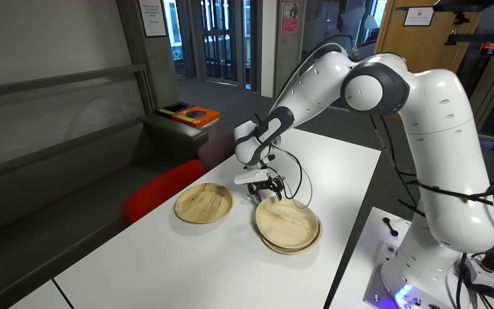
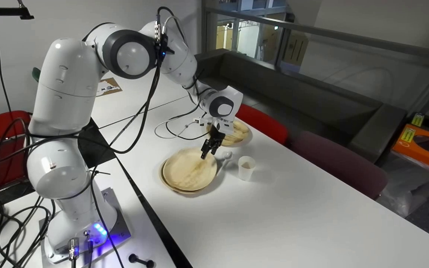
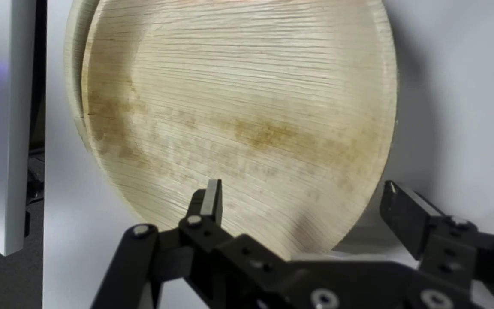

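My gripper [image 3: 301, 184] stands open at the rim of a pale wooden plate [image 3: 247, 86], with nothing clasped. In the wrist view the left finger [image 3: 212, 199] lies over the plate and the right finger [image 3: 410, 210] is beyond its edge. Whether either touches the plate I cannot tell. That plate [image 1: 287, 221] rests off-centre on a second round plate [image 1: 292, 251], whose rim shows beneath. A white spoon [image 2: 226, 156] lies beside the stack, its handle running toward the rim, and a white cup [image 2: 246, 168] stands near it. Another wooden plate [image 1: 204, 203] sits apart.
Everything stands on a white table [image 1: 195, 266]. A red chair [image 1: 163, 189] and a mauve chair [image 2: 339, 163] are pushed against its long side, with a grey sofa [image 1: 71, 184] behind. Loose cables [image 1: 302, 180] hang from the wrist down to the tabletop.
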`<state>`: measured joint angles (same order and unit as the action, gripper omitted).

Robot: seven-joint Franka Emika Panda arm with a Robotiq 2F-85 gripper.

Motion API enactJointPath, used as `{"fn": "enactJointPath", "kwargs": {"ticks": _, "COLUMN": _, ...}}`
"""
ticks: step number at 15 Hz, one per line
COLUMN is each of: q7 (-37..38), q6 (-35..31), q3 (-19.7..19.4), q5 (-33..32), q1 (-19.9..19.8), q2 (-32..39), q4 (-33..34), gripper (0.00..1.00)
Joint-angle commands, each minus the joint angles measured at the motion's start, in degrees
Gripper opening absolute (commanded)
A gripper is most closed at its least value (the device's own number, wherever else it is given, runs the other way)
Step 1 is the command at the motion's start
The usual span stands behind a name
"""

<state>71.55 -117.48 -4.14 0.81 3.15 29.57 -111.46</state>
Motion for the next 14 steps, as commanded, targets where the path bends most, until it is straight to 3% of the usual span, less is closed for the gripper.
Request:
{"fn": "enactJointPath", "kwargs": {"ticks": 1, "q7": -0.32, "q6": 0.88, "q3": -1.00, "q5": -1.26, "q1": 0.83, "q2": 0.51, "q4": 1.82, "gripper": 1.00}}
{"fn": "enactJointPath", "kwargs": {"ticks": 3, "q7": -0.47, "q6": 0.76, "q3": -0.99, "q5": -1.23, "q1": 0.78, "q2": 0.52, "q4": 1.92, "gripper": 1.00}}
{"fn": "enactJointPath", "kwargs": {"ticks": 4, "q7": -0.48, "q6": 0.68, "q3": -1.01, "q5": -1.26, "q1": 0.79, "q2": 0.49, "q4": 1.86, "gripper": 0.78}}
{"fn": "enactJointPath", "kwargs": {"ticks": 8, "q7": -0.63, "q6": 0.60, "q3": -0.97, "q5": -1.08, "q1": 0.69, "q2": 0.38, "q4": 1.78, "gripper": 0.53}}
{"fn": "enactJointPath", "kwargs": {"ticks": 14, "q7": -0.75, "q6": 0.58, "q3": -0.93, "q5": -1.03, "q1": 0.67, "q2": 0.29, "q4": 1.67, "gripper": 0.04}}
